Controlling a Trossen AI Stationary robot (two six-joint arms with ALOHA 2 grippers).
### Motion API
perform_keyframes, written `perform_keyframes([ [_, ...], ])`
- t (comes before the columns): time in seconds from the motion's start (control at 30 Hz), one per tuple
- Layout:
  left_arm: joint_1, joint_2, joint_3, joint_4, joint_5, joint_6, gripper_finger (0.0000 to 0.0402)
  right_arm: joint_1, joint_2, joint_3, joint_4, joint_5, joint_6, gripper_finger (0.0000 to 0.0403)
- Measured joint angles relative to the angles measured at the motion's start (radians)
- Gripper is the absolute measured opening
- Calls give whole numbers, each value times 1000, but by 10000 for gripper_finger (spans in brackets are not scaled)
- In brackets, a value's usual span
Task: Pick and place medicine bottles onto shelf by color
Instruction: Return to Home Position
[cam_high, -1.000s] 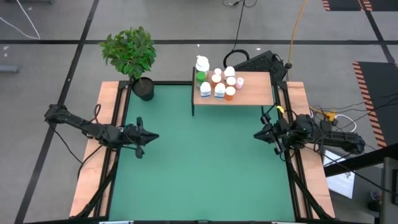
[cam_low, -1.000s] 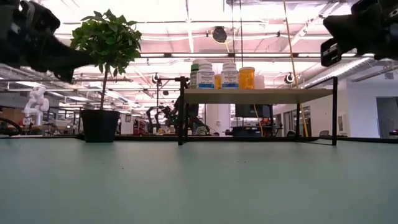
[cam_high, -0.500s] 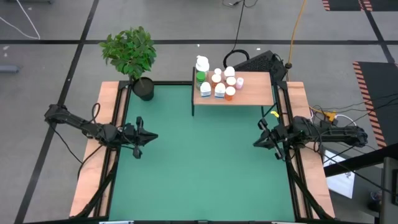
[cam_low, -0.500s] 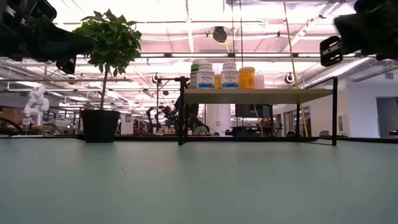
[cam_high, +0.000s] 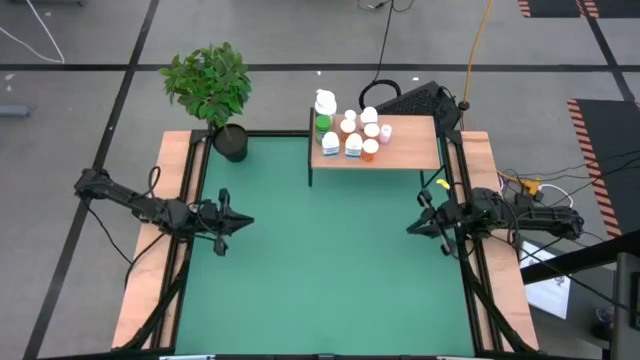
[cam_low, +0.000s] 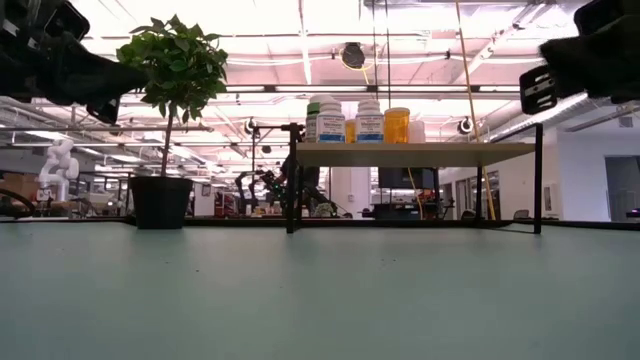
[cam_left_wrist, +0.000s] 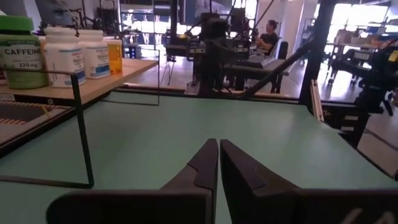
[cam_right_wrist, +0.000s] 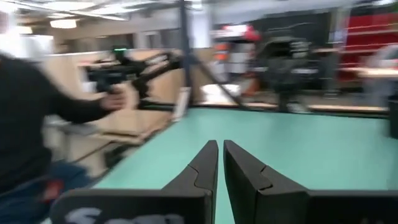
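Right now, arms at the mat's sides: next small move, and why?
Probably just go to the home pose; nothing looks left to pick. The small white medicine bottles all stand on the light-brown wooden shelf, none shows on the green table mat, and the left gripper and right gripper are shut on nothing.

Green table mat (cam_high: 320, 270), wooden shelf (cam_high: 412, 150) at its far edge, medicine bottles (cam_high: 352, 135) clustered on it, potted plant (cam_high: 210, 82) at corner

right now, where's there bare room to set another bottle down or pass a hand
On the shelf the right half is bare, between the medicine bottles and its right edge; the left half is crowded. The green mat lies open from the shelf legs to between the left claw and right claw.
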Motion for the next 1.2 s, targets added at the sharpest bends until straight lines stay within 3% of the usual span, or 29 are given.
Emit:
perform_keyframes([
  [0.13, 0, 1, 0, -40, 0, -1, 19, 0, 2, 0, -3, 211, -5, 18],
  [0.23, 0, 1, 0, -65, 0, 0, 19, 0, 5, 0, 5, 278, 3, 18],
  [0.43, 0, 9, 0, -92, 1, -7, 19, 0, 6, -1, 43, 279, 2, 18],
  [0.7, 0, 9, 0, -97, 1, -2, 19, 0, 7, -1, -49, 281, -36, 18],
  [0.87, 0, 9, 0, -96, 2, 30, 19, 0, 25, -1, -64, 336, -66, 18],
  [1.07, 0, 9, 0, -95, 4, 175, 19, 0, 31, -1, 32, 331, 26, 18],
  [1.2, 0, 9, 0, -93, 4, 160, 19, 0, 32, -1, 57, 331, 46, 18],
])
